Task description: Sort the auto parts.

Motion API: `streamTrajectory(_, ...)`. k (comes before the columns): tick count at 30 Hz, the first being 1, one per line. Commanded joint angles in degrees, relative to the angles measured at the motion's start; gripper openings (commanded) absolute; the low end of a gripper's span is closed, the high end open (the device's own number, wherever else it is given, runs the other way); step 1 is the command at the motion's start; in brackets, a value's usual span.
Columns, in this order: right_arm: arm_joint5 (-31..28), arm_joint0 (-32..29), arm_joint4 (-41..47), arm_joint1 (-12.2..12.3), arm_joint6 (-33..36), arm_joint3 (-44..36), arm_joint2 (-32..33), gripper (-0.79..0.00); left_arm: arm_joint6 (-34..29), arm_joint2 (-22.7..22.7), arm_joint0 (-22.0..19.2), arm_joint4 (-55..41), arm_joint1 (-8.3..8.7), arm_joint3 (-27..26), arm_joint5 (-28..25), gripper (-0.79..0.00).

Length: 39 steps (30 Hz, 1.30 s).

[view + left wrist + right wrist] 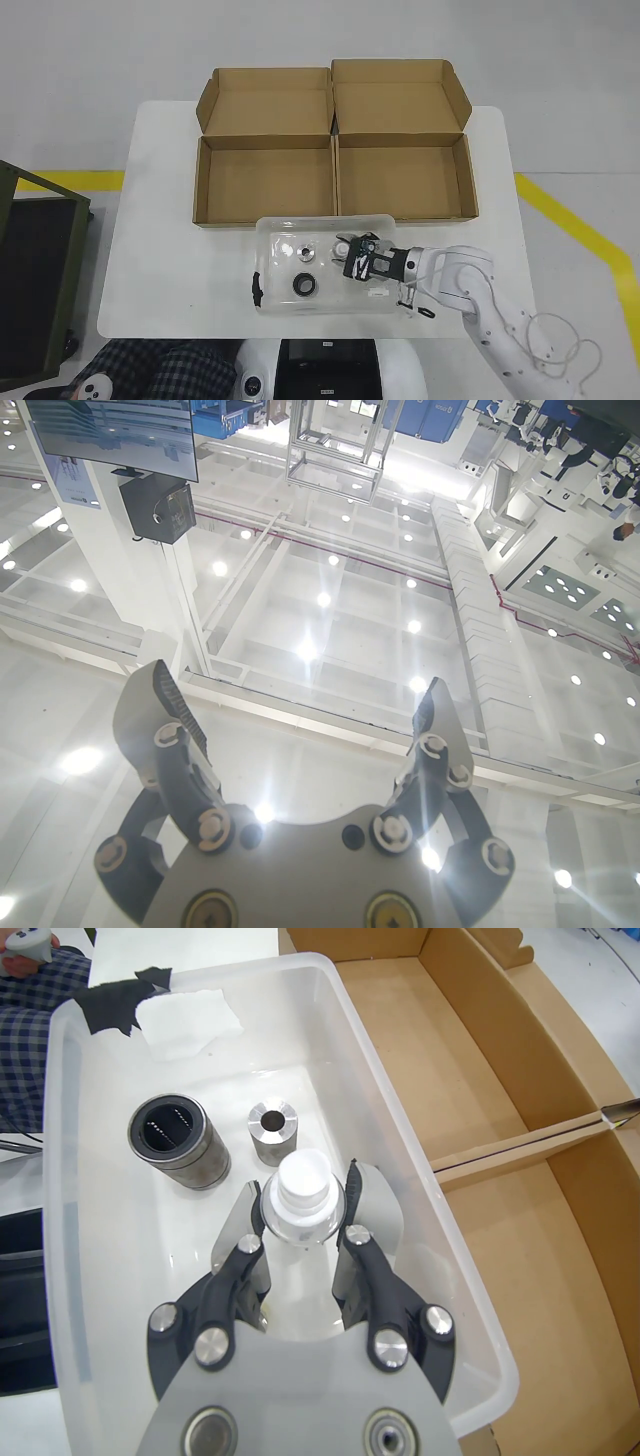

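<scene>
SORTING LINE: The right claw (pixel 302 1208) reaches into a clear plastic bin (pixel 380 1093) on the white tabletop (pixel 160 250). It is clamped on a white stepped plastic part (pixel 303 1183), with a ribbed finger (pixel 352 1188) pressed to each side of the part's round upper body, just below its white cap. The part stands upright between the jaws, its narrow top pointing up toward the wrist camera. Whether it rests on the bin floor or has left it cannot be told.

A small steel bushing (pixel 272 1135) stands just beyond the part, close to the fingertips, and a dark linear bearing (pixel 177 1143) stands beside the bushing. Two open cardboard boxes, left (pixel 265 185) and right (pixel 400 182), lie side by side against the bin's far wall.

The lift likely calls for a straight rise that keeps the part level, since the grip sits high on a smooth, rounded body. The part should probably clear the bin wall before any swing toward a box, and the fingertips should stay off the bushing.

The left claw (pixel 300 695) points up at the ceiling, its jaws apart and holding nothing.
</scene>
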Motion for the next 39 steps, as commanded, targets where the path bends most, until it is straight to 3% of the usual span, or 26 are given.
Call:
streamTrajectory(1,-0.74,-0.74,-0.48,0.25,-0.83,-1.26,0.6,-0.785,0.0,0.0,0.0,0.0,0.0,0.0,0.0,0.0)
streamTrajectory(18,-8.24,-3.64,4.9,1.86,-15.67,-7.78,7.26,-0.785,0.0,0.0,0.0,0.0,0.0,0.0,0.0,0.0)
streamTrajectory(39,-7.83,-7.23,23.0,2.86,-29.78,-10.0,21.45,-0.785,0.0,0.0,0.0,0.0,0.0,0.0,0.0,0.0)
